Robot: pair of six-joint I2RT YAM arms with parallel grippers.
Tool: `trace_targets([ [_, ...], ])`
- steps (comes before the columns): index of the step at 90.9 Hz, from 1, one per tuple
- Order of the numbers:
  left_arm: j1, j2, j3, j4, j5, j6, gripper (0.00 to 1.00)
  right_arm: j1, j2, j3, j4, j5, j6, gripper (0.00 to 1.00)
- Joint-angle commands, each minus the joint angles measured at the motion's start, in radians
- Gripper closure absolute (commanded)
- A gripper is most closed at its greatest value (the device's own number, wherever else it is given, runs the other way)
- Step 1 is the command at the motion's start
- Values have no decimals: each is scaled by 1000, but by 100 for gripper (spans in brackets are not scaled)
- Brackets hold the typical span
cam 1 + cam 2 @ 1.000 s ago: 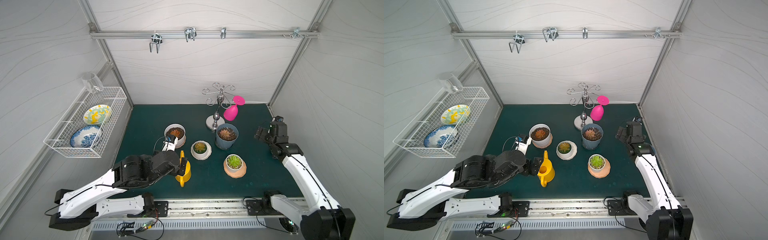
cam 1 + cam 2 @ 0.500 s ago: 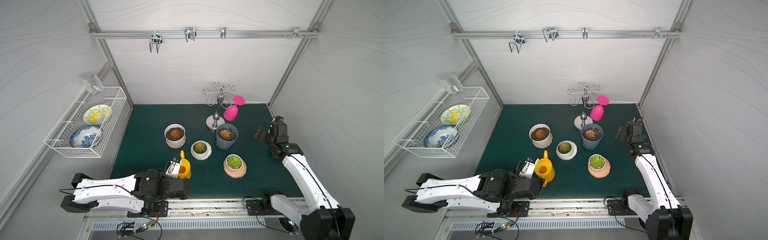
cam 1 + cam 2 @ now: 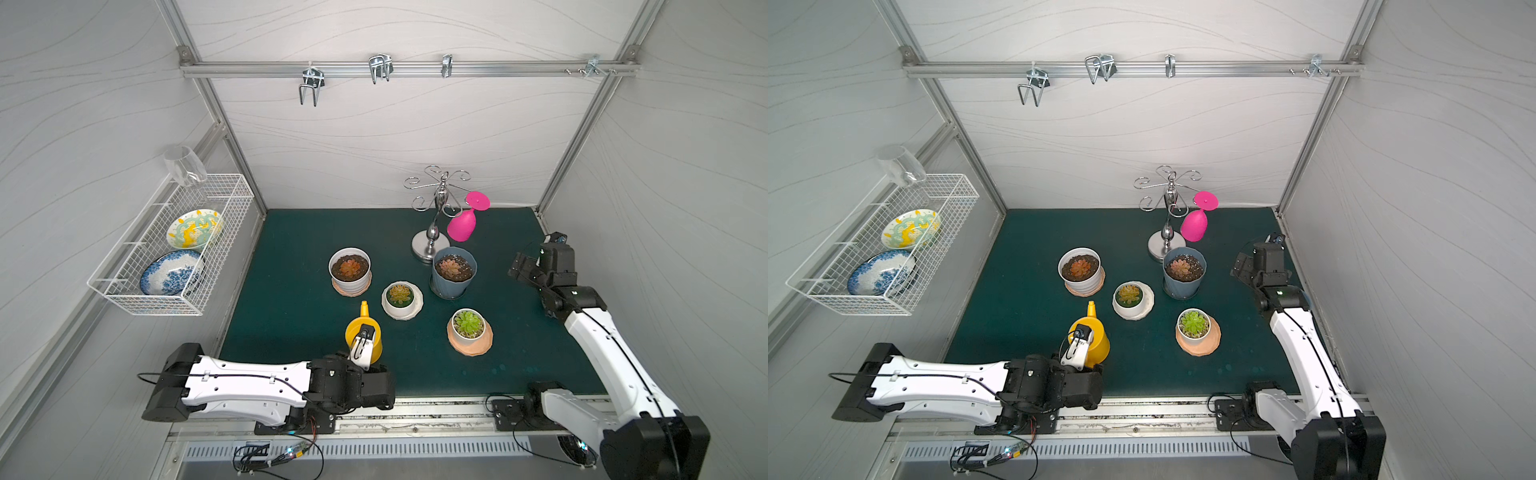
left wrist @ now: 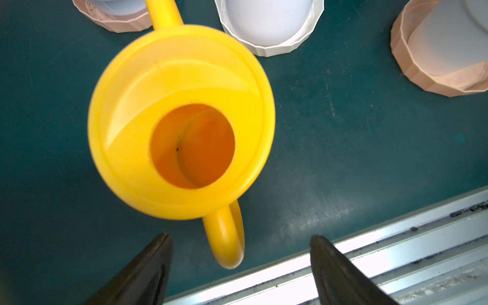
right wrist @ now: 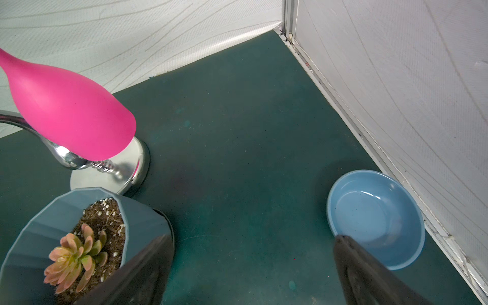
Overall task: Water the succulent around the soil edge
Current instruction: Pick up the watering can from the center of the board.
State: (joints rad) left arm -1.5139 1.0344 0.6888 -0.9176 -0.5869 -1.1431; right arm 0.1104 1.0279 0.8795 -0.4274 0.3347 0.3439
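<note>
Left arm has swung back from beside the pots and now lies low along the front edge of the green-matted bench [image 3: 291, 266]. Yellow plastic watering can [image 3: 353, 330] unmoved, upright on the mat. Its spout points toward the gap between the white pot with the reddish-brown succulent and the small middle pot, not touching either. Left pincer [image 4: 239, 239] straddles the can's loop handle: fingers apart, handle between them, clear on both sides. Right pincer [image 5: 252, 239] apart, holding nothing, beside the blue faceted pot [image 5: 145, 219].
</note>
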Motion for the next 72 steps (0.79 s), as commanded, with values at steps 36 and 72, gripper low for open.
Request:
trace_targets([
  [36,19,28,-143,64,-82,-198,28,-5,5,9,17,-14,12,1],
  [72,138,-41,-243,195,-118,-132,47,-5,25,15,24,-26,10,1],
])
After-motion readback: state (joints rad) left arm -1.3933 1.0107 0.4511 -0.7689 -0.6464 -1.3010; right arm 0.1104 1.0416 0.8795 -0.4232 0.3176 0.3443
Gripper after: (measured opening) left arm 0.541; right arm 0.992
